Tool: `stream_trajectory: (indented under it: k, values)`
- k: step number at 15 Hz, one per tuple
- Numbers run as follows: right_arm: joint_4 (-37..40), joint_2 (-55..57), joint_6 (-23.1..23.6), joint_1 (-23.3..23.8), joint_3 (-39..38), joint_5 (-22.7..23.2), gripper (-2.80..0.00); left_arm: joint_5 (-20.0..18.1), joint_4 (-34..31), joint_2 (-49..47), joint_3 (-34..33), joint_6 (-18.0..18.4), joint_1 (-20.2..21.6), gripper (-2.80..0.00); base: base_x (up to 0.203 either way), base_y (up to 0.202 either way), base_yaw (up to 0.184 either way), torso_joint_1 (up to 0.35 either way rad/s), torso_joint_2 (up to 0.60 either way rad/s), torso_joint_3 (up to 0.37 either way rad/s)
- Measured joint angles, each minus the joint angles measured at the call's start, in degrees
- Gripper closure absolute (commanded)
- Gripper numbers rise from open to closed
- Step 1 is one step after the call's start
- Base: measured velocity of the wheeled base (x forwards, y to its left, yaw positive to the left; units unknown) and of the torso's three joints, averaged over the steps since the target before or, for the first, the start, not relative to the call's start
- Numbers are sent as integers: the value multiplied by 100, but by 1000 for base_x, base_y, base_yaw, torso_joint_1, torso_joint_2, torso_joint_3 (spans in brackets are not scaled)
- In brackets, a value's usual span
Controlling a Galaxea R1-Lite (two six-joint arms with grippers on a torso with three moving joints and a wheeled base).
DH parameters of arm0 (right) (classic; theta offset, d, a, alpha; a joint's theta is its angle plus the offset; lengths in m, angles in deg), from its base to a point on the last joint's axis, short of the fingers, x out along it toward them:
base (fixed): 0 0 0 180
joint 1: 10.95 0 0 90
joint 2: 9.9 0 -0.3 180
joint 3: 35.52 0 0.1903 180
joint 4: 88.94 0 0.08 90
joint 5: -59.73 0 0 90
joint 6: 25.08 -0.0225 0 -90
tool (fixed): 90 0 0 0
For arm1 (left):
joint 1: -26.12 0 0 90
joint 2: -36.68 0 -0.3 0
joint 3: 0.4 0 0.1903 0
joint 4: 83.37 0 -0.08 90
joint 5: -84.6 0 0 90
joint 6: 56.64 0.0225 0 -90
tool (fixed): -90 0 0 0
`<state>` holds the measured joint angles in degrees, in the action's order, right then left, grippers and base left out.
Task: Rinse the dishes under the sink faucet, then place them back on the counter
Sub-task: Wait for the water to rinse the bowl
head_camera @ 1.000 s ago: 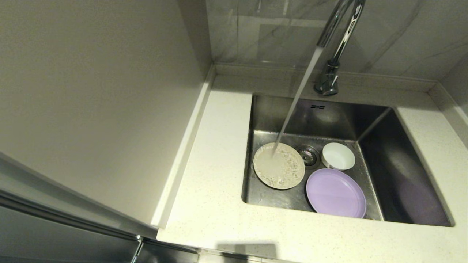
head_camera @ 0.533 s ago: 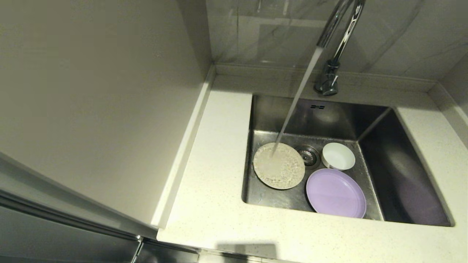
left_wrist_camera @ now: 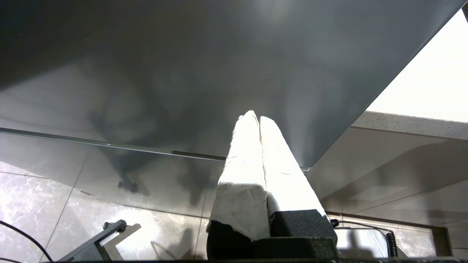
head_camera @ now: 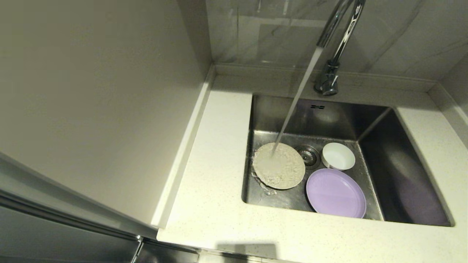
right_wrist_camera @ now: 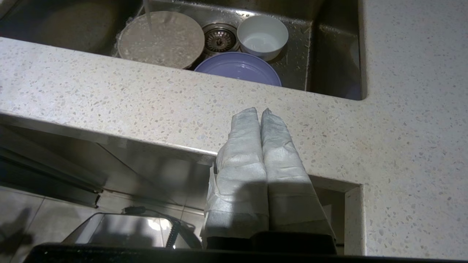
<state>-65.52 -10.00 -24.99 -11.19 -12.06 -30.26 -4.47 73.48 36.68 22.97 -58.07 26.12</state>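
All three dishes lie on the floor of the steel sink (head_camera: 402, 175). The cream plate (head_camera: 279, 166) (right_wrist_camera: 161, 38) sits at the left under the water stream from the chrome faucet (head_camera: 334, 44). Water spills over its left edge. The white bowl (head_camera: 338, 156) (right_wrist_camera: 262, 36) stands upright right of the drain strainer (head_camera: 308, 155). The lavender plate (head_camera: 335, 193) (right_wrist_camera: 237, 68) lies nearest the front wall. Neither arm shows in the head view. My right gripper (right_wrist_camera: 259, 110) is shut and empty, just past the counter's front edge. My left gripper (left_wrist_camera: 255, 116) is shut and empty, low beside a dark cabinet front.
The speckled counter (head_camera: 215, 197) wraps the sink on the left, front and right, with a low raised edge at the back. A tall pale panel (head_camera: 91, 102) stands along the counter's left side. Tiled floor and cables show below in both wrist views.
Water has spread across the cream plate and now runs off its left edge onto the sink floor. Neither gripper shows in the earlier frames, and the dishes stay put.
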Motion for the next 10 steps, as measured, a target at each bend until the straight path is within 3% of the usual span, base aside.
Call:
stream_trajectory:
  k: [6, 10]
  values:
    - [-41, 352, 205, 0, -2, -14, 0, 1, 2, 0, 0, 0, 0, 0, 0, 0, 0, 0, 0, 0]
    - [-568, 1522, 594, 0, 353, 89, 0, 1, 2, 0, 0, 2, 0, 0, 0, 0, 0, 0, 0, 0]
